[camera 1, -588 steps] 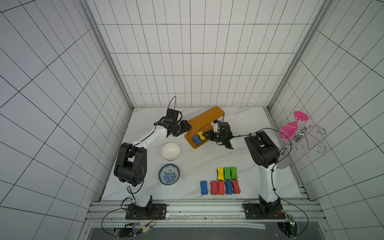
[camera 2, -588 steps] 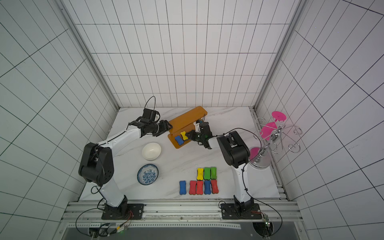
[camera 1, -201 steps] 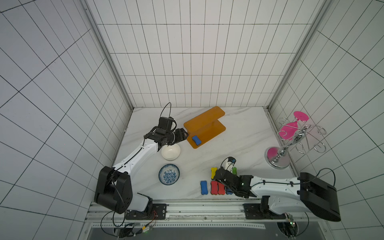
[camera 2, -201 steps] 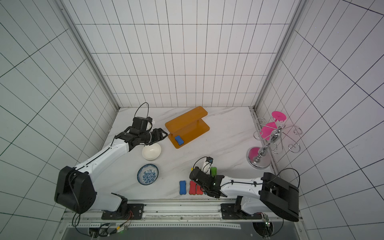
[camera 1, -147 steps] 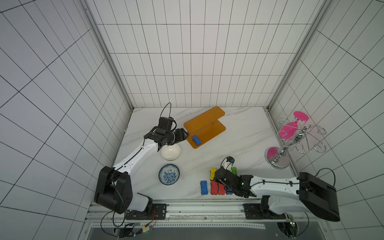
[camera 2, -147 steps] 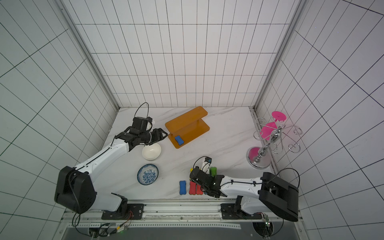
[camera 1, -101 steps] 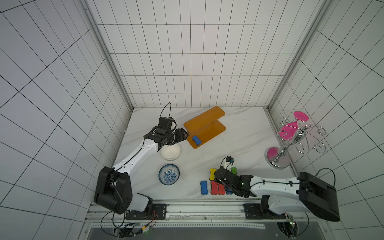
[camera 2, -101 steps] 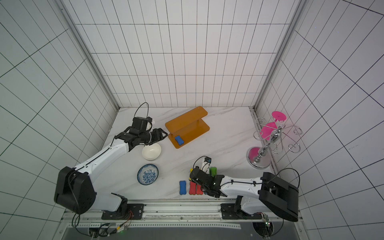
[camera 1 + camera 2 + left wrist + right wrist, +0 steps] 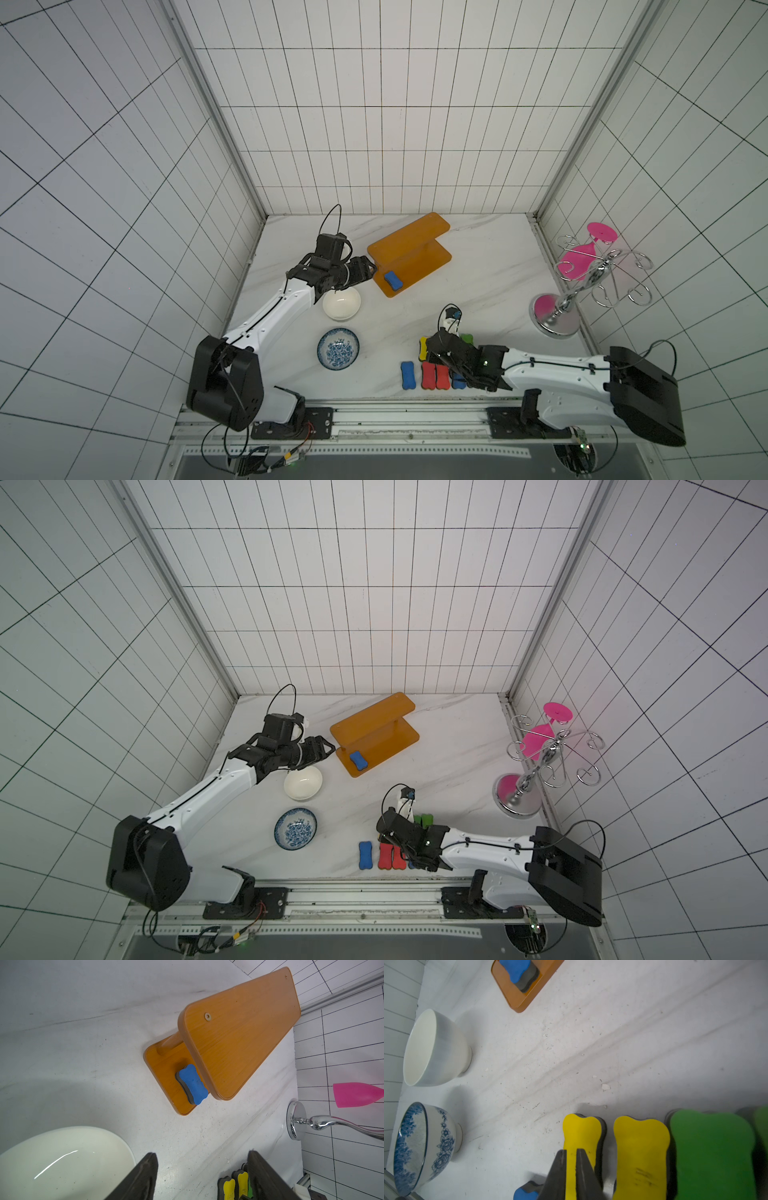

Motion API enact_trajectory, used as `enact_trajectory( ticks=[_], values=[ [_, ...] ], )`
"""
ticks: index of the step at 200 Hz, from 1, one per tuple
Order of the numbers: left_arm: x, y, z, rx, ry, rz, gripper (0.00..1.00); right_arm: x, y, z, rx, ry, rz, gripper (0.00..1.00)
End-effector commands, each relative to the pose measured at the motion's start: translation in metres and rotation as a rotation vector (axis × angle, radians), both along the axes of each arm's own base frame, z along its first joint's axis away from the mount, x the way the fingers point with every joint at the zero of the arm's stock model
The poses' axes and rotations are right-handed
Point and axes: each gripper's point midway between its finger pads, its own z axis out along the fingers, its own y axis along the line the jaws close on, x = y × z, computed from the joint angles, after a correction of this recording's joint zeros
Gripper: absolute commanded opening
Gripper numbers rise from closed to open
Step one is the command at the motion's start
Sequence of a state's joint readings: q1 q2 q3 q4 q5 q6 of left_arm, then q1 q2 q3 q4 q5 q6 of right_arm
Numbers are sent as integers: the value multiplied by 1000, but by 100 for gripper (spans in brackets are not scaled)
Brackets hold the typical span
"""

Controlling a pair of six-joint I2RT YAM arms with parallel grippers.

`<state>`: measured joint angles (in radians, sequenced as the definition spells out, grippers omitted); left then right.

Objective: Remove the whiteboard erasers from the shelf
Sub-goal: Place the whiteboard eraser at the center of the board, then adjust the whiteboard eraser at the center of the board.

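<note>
- Blue eraser point(image 9: 392, 279) is lying on the shelf's point(image 9: 409, 239) lower board, mid-frame.
- Left gripper point(image 9: 369, 271) is hovering wide, empty, beside it, near a white bowl point(image 9: 343, 308).
- Right gripper point(image 9: 571, 1152) is sitting nearly closed over a yellow eraser point(image 9: 580, 1132), lower centre.
- Bare table point(image 9: 415, 316) is stretching between.

A white marbled tabletop point(image 9: 478, 291) is seen carrying the orange shelf point(image 9: 409, 249) at the back, with one blue eraser point(image 9: 392, 279) borne on its lower board. Also set on it: a white bowl point(image 9: 341, 303), a blue-patterned bowl point(image 9: 338, 348), a chrome stand point(image 9: 555, 318) and, near the front, rows of coloured erasers point(image 9: 428, 375).
</note>
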<state>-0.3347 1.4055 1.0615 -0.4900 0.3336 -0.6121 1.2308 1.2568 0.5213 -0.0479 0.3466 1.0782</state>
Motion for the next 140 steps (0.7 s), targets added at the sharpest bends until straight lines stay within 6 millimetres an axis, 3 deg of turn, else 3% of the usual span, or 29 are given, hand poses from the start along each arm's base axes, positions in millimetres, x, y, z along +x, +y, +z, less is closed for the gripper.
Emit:
enact_trajectory(
  ticks=[1, 47, 140],
  values=[
    [-1, 1, 5, -1, -29, -1, 72, -2, 11, 2, -109, -43, 131, 11],
    [2, 1, 4, 3, -24, 2, 72, -12, 34, -17, -185, -19, 297, 9],
    [5, -1, 0, -4, -11, -1, 72, -19, 21, -29, -209, -3, 299, 7]
  ],
)
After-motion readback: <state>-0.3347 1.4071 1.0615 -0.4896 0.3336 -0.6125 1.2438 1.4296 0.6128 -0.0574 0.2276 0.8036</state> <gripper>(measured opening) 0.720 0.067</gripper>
